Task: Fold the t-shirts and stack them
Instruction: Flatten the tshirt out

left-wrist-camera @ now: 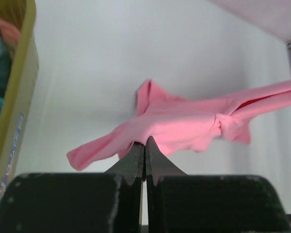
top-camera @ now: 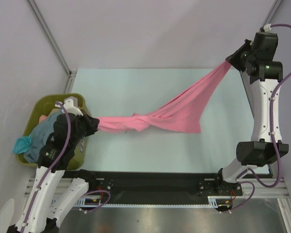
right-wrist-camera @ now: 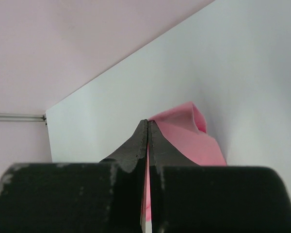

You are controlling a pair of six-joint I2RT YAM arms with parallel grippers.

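Note:
A bubblegum pink t-shirt hangs stretched and twisted above the pale table between my two grippers. My left gripper is shut on its left end, beside the bin. In the left wrist view the pink t-shirt bunches just past my closed left gripper. My right gripper is shut on the other end, raised at the far right. In the right wrist view the pink cloth shows between and beyond the closed right gripper. Grey-blue and teal t-shirts lie heaped in the bin.
The olive-green plastic bin stands at the table's left edge, under my left arm; its wall shows in the left wrist view. A metal frame post rises at the back left. Pale walls enclose the table.

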